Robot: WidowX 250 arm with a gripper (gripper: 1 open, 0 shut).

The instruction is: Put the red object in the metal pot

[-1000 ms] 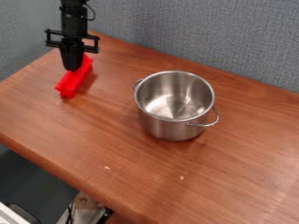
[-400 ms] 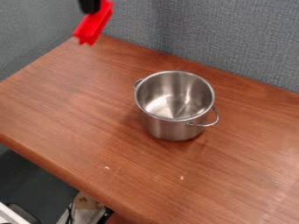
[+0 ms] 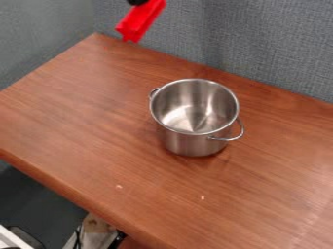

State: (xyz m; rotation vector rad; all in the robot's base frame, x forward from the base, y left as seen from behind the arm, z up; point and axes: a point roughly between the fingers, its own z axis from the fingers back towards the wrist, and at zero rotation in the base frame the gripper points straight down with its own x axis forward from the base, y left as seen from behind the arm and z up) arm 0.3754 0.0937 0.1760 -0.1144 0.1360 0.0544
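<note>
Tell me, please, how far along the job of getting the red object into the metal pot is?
Done: the red object is off the table, airborne at the top edge. In hand: the carry. The pincer itself is mostly out of frame. Left: lowering it into the metal pot, which looks empty.

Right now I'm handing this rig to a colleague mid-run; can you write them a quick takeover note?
Pincer: mostly out of view above the top edge, shut on the red object, which hangs tilted in the air over the table's far edge.
Pot: upright near mid-table, empty, to the right of and nearer the camera than the red object.
Done: pick-up and lift.
Left: carry it over the pot, lower, release inside.
</note>
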